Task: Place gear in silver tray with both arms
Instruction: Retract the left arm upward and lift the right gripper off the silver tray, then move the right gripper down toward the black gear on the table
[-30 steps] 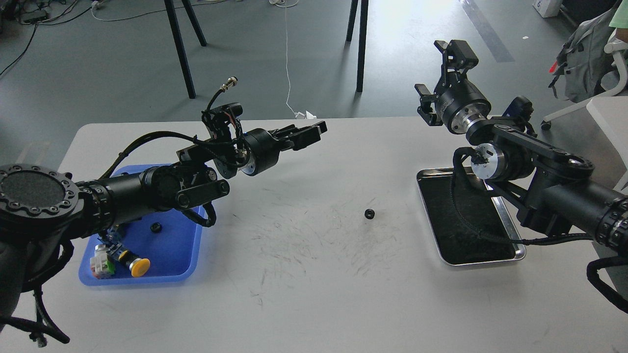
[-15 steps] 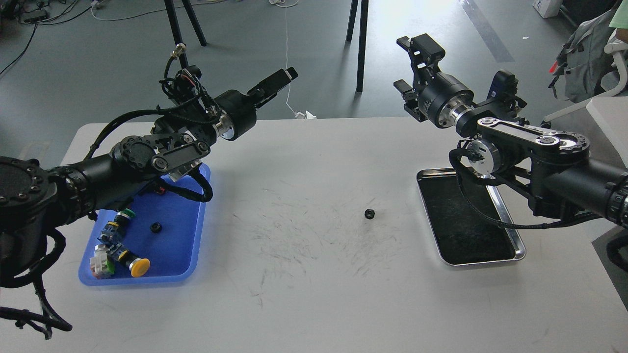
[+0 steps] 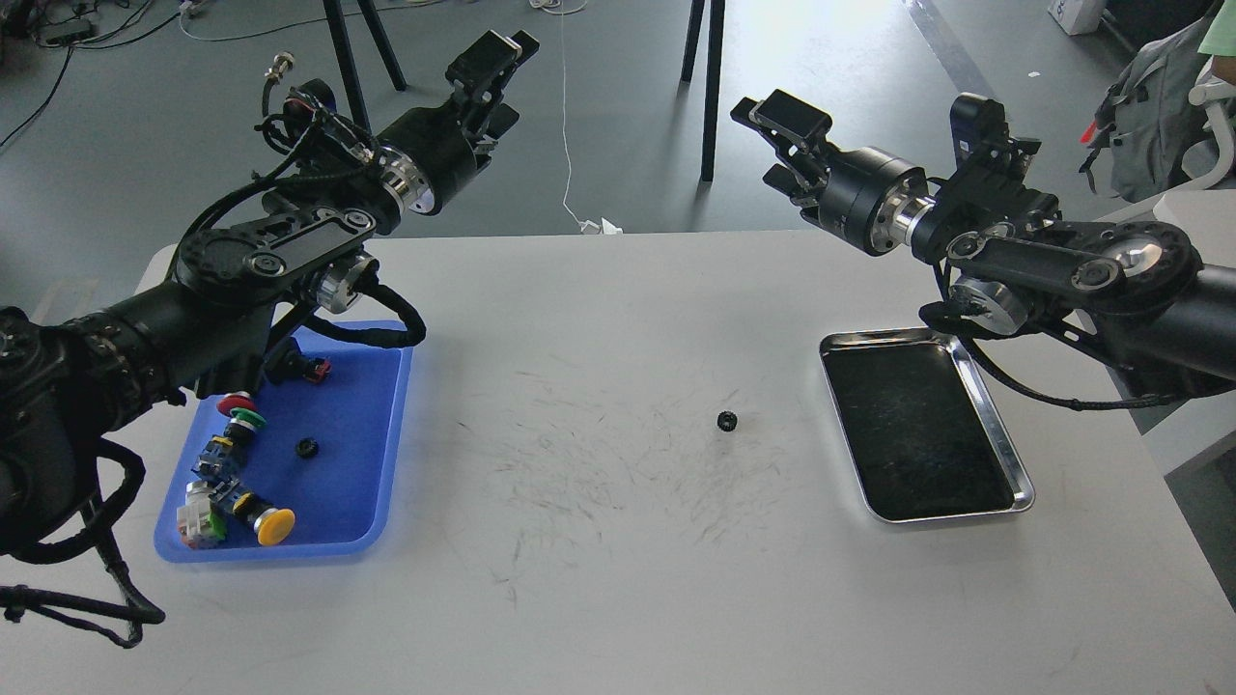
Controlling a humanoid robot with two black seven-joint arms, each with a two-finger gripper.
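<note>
The white surface (image 3: pixel 618 579) was scuffed with dark scratch marks around its middle. A small black gear (image 3: pixel 727 420) lay directly on it among those marks, apart from both trays. To the right of the gear sat the silver tray (image 3: pixel 995 454), its dark inner face bare. At the left side rested a blue plastic tray (image 3: pixel 386 434) holding push buttons and another small black gear (image 3: pixel 307 447).

No text, label, brand, number or sign can be read anywhere in this view.
</note>
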